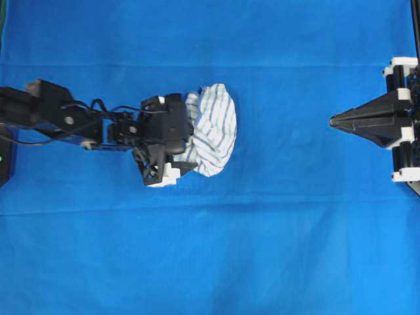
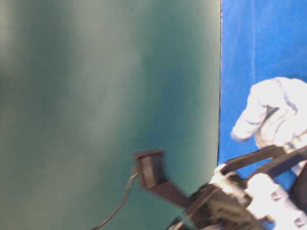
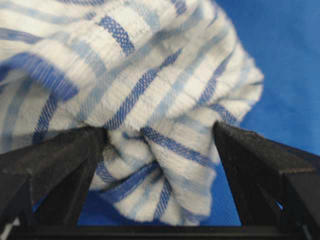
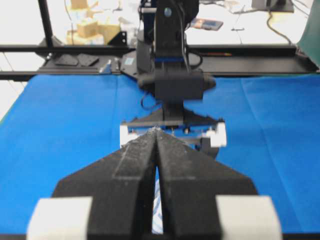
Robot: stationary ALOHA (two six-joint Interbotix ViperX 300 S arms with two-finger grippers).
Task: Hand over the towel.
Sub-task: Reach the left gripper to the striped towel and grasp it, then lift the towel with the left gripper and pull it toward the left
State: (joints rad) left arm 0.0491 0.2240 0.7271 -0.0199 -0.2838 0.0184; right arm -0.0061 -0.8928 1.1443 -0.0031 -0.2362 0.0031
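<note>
The towel (image 1: 215, 128) is a small white cloth with thin blue stripes, bunched up on the large blue cloth (image 1: 210, 249) near the middle. My left gripper (image 1: 187, 134) is over the towel's left edge. In the left wrist view the towel (image 3: 150, 75) fills the gap between my two black fingers (image 3: 65, 160), which press on it from both sides. My right gripper (image 1: 332, 121) is shut and empty at the far right and points at the towel. The towel also shows in the table-level view (image 2: 273, 112).
The large plain blue cloth covers the whole table. In the right wrist view my shut right gripper (image 4: 156, 131) faces the left arm (image 4: 172, 80) across open blue cloth. Black frame rails (image 4: 100, 48) run along the far edge.
</note>
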